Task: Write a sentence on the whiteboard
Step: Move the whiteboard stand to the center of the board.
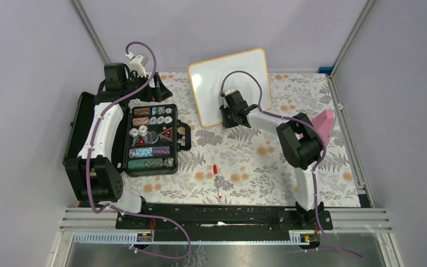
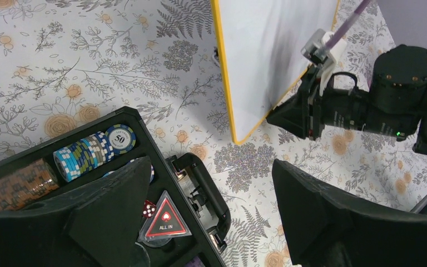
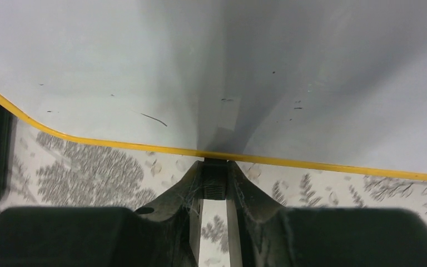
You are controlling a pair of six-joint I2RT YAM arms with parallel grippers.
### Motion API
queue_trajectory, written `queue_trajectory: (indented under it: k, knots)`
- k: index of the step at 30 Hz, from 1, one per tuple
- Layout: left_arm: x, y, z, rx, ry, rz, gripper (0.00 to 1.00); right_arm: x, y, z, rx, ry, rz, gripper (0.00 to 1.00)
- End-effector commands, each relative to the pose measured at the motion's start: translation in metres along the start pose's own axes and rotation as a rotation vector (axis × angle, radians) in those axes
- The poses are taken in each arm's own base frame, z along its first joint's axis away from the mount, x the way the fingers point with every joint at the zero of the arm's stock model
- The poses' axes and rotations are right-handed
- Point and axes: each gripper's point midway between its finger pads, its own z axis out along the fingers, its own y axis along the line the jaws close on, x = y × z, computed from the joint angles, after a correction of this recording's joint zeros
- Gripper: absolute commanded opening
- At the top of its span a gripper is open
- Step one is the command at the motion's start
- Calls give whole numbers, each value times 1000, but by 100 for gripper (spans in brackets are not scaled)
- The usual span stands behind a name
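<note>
**Views compared.** The overhead view gives you the whole desk [image 1: 244, 158]. The whiteboard [image 1: 239, 78] is propped at the middle of the far edge. An open chip case [image 1: 150, 139] lies along the left edge. A red-capped marker [image 1: 217, 181] lies loose towards the near edge, well apart from both arms. That marker shows in neither wrist view.

The right wrist view shows you the contact. The right fingers [image 3: 189, 186] are drawn narrow and pinch a small black clip foot [image 3: 215, 183] under the board's yellow-tan lower rim. The same view shows a few faint dark strokes on the white face [image 3: 144, 55], and none of them can be read as writing.

The left wrist view shows the board [image 2: 272, 50] from the side, with its lower corner on the floral cloth. It also shows the right fingers [image 2: 294, 117] at that lower edge.

**Board and fingers.** Your right fingers [image 1: 231, 114] hold the whiteboard at its near, lower edge. The left fingers [image 2: 105, 194] stand wide with nothing between them. They hang above the chip case's right side, near the board's left edge but clear of it. From overhead they sit at the far-left part of the desk [image 1: 157, 89].

**Limits.**
- The board's top edge is cut off in both wrist views.
- The second clip foot cannot be made out.
- A pink object [image 1: 325, 125] at the right edge is partly hidden behind the right arm, and you cannot identify it.
</note>
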Motion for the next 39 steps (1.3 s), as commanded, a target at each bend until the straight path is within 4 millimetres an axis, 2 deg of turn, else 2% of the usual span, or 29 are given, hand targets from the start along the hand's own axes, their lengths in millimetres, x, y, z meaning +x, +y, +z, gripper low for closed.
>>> queue_trajectory:
  k: [1,9,16,21,26,27,28,30,32,34,36,39]
  knots:
    - [-13,-13,-17,21,-46,39,87,2,45,-32,-148,-24,-57,0]
    - [-9,-16,-25,7,-34,36,94,38,74,-56,-186,9,-89,0]
    - [-5,-21,-32,8,-33,34,99,69,95,-67,-200,35,-108,0]
    - [-7,-24,-38,0,-39,46,99,88,102,-75,-217,58,-153,0]
    - [-6,-25,-39,7,-36,39,99,92,102,-82,-230,60,-168,2]
    - [-6,-25,-38,8,-36,39,99,90,102,-84,-230,53,-171,5]
    - [-6,-25,-38,8,-35,39,99,90,101,-87,-229,52,-179,11]
    - [-5,-24,-37,8,-33,35,99,84,101,-94,-227,51,-196,32]
    - [-5,-24,-37,9,-32,32,99,74,103,-106,-239,25,-214,37]
    - [-5,-24,-37,9,-31,28,99,64,107,-122,-268,-12,-230,49]
    - [-5,-25,-37,11,-30,27,99,65,110,-134,-293,-6,-247,51]
    - [-4,-27,-38,14,-33,24,99,83,106,-146,-316,48,-271,55]
